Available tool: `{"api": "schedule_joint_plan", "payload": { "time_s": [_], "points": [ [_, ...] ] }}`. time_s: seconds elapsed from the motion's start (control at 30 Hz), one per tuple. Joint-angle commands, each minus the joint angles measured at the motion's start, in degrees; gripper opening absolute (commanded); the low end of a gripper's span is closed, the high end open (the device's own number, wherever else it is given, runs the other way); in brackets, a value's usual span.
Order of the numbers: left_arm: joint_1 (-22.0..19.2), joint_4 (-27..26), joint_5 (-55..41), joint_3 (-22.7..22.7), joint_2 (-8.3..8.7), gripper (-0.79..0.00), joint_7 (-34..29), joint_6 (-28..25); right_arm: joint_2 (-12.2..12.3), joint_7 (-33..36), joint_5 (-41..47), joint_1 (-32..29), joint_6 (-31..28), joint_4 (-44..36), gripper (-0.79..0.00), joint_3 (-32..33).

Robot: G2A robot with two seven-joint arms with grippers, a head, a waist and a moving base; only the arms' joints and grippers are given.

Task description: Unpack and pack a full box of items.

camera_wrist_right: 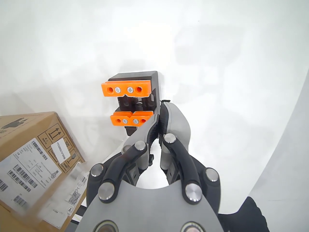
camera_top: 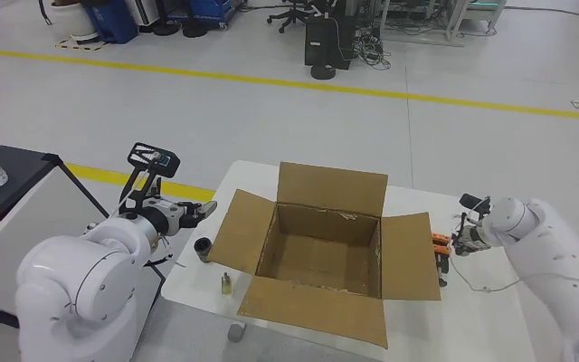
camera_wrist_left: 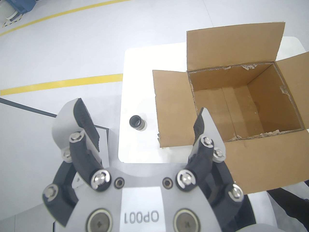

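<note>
The left gripper (camera_wrist_left: 140,108) is closest, its fingers (camera_wrist_left: 83,117) spread wide apart with nothing between them. It hangs above the edge of the white tabletop (camera_wrist_left: 137,73), out past the left flap of the cardboard box (camera_wrist_left: 217,54). Just past the fingertips a short dark cylinder (camera_wrist_left: 137,122) stands upright on the tabletop, open end up, near the box's left flap but not touching it. In the top view a small bottle (camera_top: 225,283) stands upright a little nearer the robot than the cylinder, just beside the box's front left corner, where the left and front flaps meet.

The right gripper (camera_wrist_right: 161,113) is low over the tabletop on the box's right side, its fingers pressed together with nothing visible between them. Their tips sit right beside a black clamp (camera_wrist_right: 131,103) with two orange faces, which rests on the tabletop just past the box's right flap; whether the tips touch it cannot be told. A corner of the box with printed labels shows near the clamp, apart from it.

The box stands upright in the middle of the tabletop with its side and front flaps folded outward and the back flap standing up. Its brown cardboard floor shows, with torn paper shreds along the rim.
</note>
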Motion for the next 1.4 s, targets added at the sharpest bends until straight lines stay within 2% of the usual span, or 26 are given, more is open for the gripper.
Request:
{"api": "schedule_joint_plan", "payload": {
  "time_s": [0.0,0.1,0.37,0.53,0.97,1.27,1.37],
  "points": [
    [0.0,0.0,0.0,0.0,0.00,0.000,0.0,0.0,0.7,0.4,-0.6,-1.3,0.8,-3.1,-0.653,0.9],
    [0.0,0.0,0.0,0.0,0.00,0.000,0.0,0.0,1.6,1.1,-2.1,-3.4,2.3,-7.2,-0.483,1.9],
    [0.0,0.0,0.0,0.0,0.00,0.000,0.0,0.0,3.2,2.5,-6.9,-7.7,5.3,-15.3,-0.314,3.4],
    [0.0,0.0,0.0,0.0,0.00,0.000,0.0,0.0,3.6,2.8,-8.6,-9.4,6.7,-18.5,-0.274,4.2],
    [0.0,0.0,0.0,0.0,0.00,0.000,0.0,0.0,3.1,3.8,-10.7,-12.1,9.4,-22.1,-0.280,3.7],
    [0.0,0.0,0.0,0.0,0.00,0.000,0.0,0.0,2.3,0.8,-11.0,-12.7,11.7,-21.8,-0.299,4.1],
    [0.0,0.0,0.0,0.0,0.00,0.000,0.0,0.0,1.9,-1.0,-10.7,-12.2,12.6,-21.0,-0.234,4.2]
  ]
}}
